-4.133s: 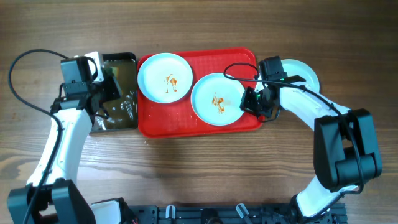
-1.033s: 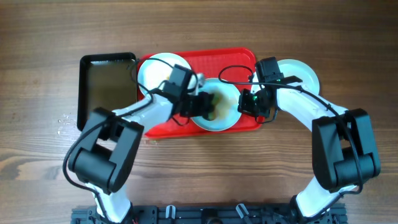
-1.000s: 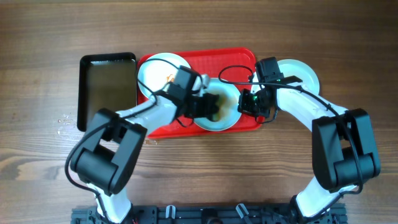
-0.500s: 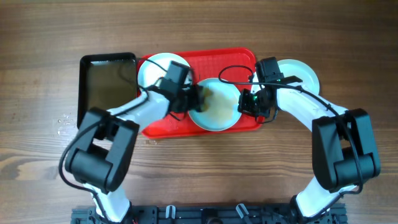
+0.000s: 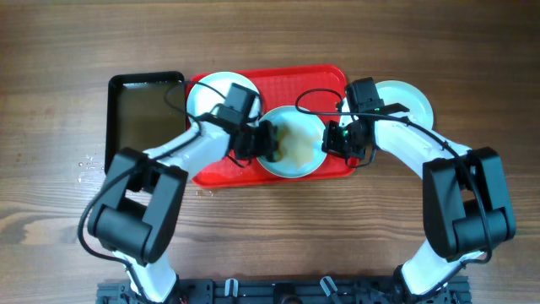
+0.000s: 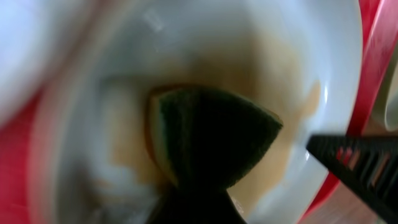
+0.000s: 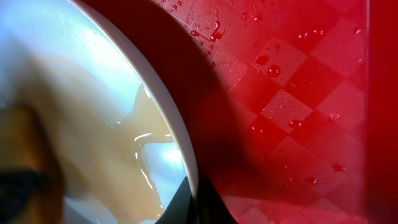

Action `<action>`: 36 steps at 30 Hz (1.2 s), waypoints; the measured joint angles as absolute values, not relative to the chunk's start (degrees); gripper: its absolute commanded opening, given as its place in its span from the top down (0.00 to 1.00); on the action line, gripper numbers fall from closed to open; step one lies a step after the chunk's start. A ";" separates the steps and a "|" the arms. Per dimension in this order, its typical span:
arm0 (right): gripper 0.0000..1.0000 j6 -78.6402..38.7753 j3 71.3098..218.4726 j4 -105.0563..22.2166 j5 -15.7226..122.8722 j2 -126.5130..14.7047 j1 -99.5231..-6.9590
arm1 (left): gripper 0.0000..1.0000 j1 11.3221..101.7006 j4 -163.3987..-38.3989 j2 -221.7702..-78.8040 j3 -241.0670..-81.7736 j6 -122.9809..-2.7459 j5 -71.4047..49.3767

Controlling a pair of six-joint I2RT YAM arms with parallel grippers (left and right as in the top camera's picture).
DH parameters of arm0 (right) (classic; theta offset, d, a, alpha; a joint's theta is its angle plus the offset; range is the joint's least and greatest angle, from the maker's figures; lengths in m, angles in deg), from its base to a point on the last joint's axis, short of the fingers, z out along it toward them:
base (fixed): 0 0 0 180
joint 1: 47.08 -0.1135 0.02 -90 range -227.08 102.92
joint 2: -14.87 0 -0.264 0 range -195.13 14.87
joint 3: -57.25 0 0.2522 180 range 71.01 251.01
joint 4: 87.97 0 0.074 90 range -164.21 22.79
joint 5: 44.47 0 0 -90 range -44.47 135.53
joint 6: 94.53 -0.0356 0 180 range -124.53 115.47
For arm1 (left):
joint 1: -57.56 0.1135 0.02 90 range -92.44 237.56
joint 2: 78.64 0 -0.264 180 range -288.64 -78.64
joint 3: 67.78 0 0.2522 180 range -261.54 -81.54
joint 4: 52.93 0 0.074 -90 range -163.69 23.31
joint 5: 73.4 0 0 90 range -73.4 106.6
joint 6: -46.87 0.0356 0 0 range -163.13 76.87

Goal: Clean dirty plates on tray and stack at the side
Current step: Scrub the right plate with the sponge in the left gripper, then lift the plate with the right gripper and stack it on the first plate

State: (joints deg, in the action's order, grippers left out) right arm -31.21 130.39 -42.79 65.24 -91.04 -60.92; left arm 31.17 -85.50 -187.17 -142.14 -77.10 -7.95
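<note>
Gripping a green sponge (image 6: 211,134), the left hand (image 5: 267,143) presses it on the smeared plate (image 5: 300,157); the overhead and right wrist views show the right hand (image 5: 332,142) pinching the rim.

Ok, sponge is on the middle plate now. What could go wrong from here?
1. The right hand pinches only the rim of the middle plate; a hard push from the sponge could twist it loose.
2. Brown wash water pools near that rim and might spill onto the tray.
3. The left hand sits close to the second plate and could knock it.
</note>
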 measured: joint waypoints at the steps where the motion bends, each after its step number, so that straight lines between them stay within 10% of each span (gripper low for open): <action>1: 0.96 -31.19 130.39 -42.65 65.24 -91.04 -60.92 | 0.96 29.40 -86.22 -187.17 -142.25 -77.34 -7.91; 12: 0.96 -31.23 130.39 -42.72 65.69 -91.04 -61.14 | 0.96 31.80 -81.68 -186.78 -142.69 -77.96 8.66; 36: 0.96 -20.48 130.30 -40.93 43.73 -69.71 -61.19 | 0.96 58.36 -106.18 -176.42 -144.94 -63.38 -0.09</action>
State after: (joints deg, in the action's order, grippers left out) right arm -20.48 130.30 -40.93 43.73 -69.71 -61.19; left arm 58.36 -106.18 -176.42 -144.94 -63.38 -0.09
